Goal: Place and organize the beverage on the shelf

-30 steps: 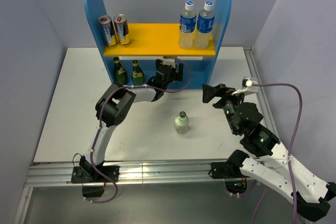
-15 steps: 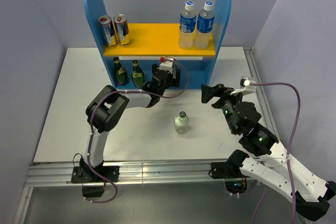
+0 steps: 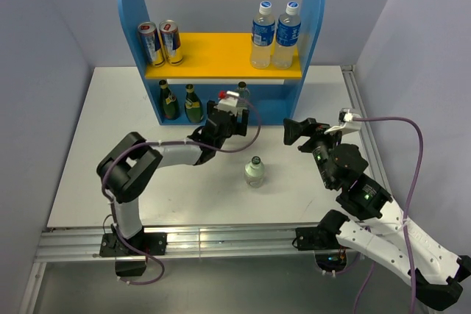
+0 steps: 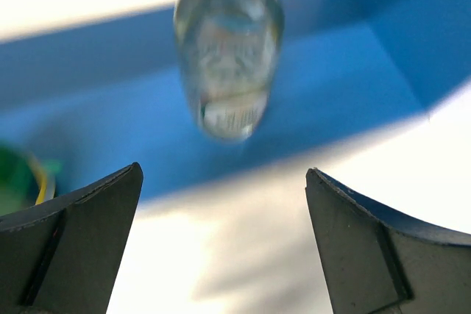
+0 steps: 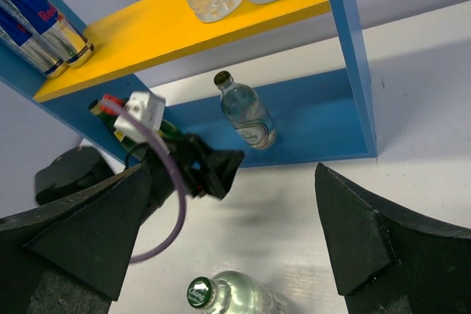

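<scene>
- The shelf (image 3: 129, 12) stands at the far edge of the white surface (image 3: 103, 130), with its open front facing the arms.
- On its yellow upper board (image 3: 221, 53), two clear plastic bottles (image 3: 263, 34) with blue labels and white caps stand side by side at the right end. Two cans (image 3: 172, 40) stand at the left end.
- On the lower level, two dark green bottles (image 3: 170, 101) stand together at the left end.
- A short clear bottle (image 4: 228, 56) stands upright just right of the middle of the lower level, close to the blue back.
- A second short clear bottle (image 3: 255, 172), with a green cap, stands upright near the middle of the surface, well apart from the shelf.
- The left pincer (image 4: 222, 182) is spread and holds nothing. It sits low in front of the lower level, aimed at the shelved short bottle but not touching it.
- The right pincer (image 5: 229, 182) is spread wide and holds nothing. It hangs over the right part of the surface, facing the shelf.
</scene>
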